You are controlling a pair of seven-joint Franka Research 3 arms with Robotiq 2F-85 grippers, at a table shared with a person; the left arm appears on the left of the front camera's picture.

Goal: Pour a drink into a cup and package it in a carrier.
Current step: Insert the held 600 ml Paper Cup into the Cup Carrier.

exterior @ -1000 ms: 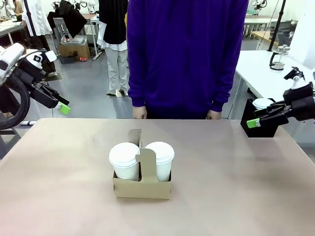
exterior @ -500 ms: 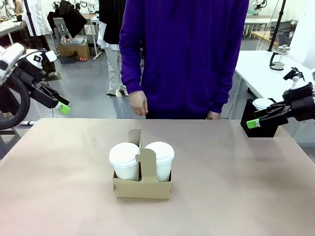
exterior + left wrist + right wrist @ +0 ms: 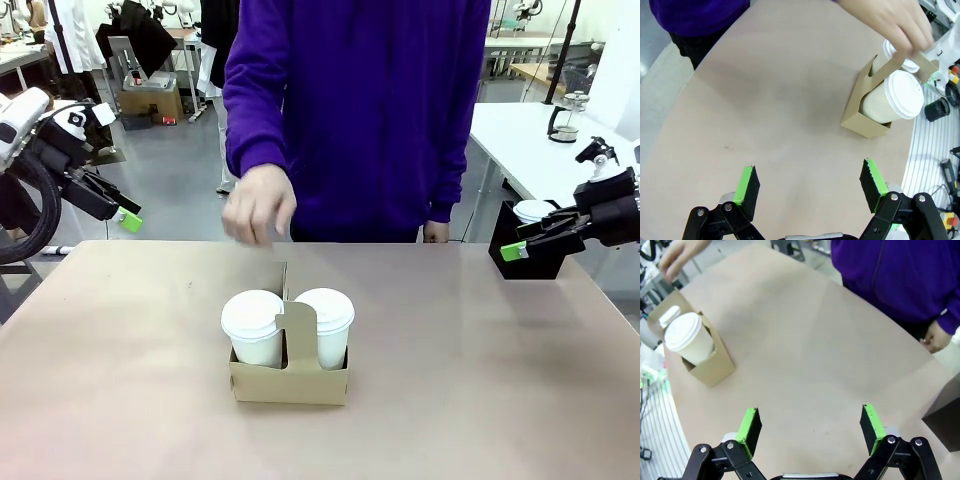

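Two lidded cups (image 3: 287, 325) sit in the carrier (image 3: 290, 378) at mid-table, apparently packed. A person's hand (image 3: 258, 206) hovers over its handle, likely to lift it. Left gripper (image 3: 128, 218) and right gripper (image 3: 512, 249) hang at the table's sides, jaws spread, empty, leaving room.

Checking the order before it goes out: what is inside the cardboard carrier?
Two white lidded cups stand side by side in the carrier, either side of its handle. The lids hide whatever is in them, and the carrier's walls cover their bases.
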